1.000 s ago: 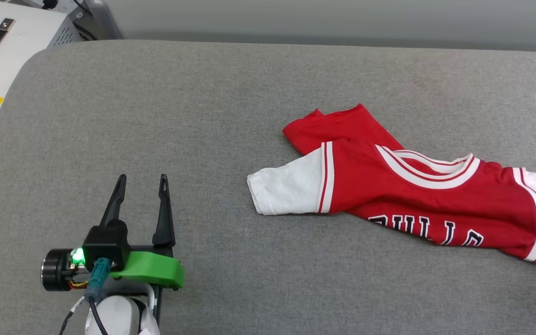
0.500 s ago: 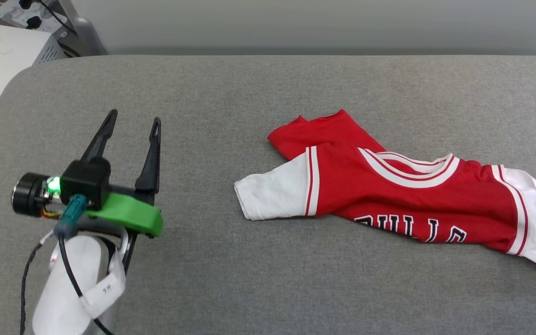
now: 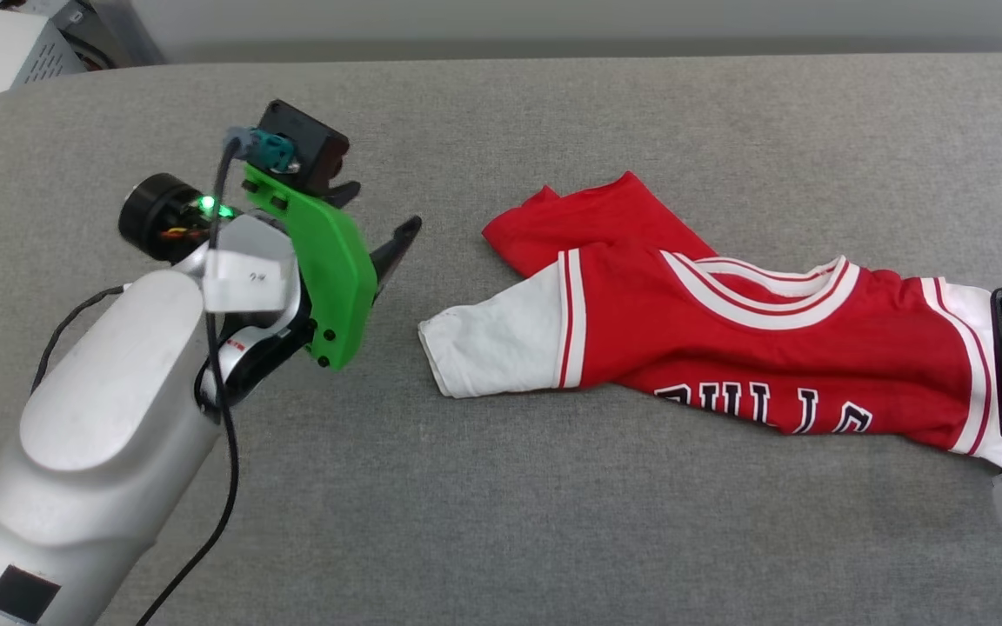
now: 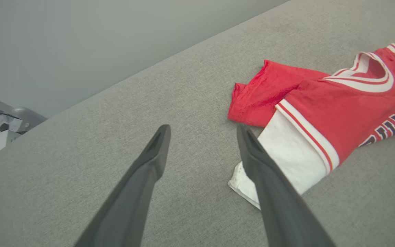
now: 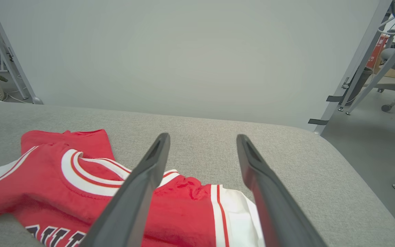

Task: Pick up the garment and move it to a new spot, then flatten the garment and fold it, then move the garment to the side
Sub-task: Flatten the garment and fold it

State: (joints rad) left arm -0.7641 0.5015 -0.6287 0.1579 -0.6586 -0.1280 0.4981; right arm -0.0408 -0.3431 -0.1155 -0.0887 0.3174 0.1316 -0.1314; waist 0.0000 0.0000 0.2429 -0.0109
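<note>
Lying crumpled on surface (image 3: 553,522): red jersey T-shirt (image 3: 727,348). Left end effector (image 4: 203,128) released near its sleeve; right end effector (image 5: 201,135) released over other sleeve.

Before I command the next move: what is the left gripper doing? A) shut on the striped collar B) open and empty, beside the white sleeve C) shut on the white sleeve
B: the left gripper has its fingers spread with only grey surface between them, beside the garment and its white sleeve.
</note>
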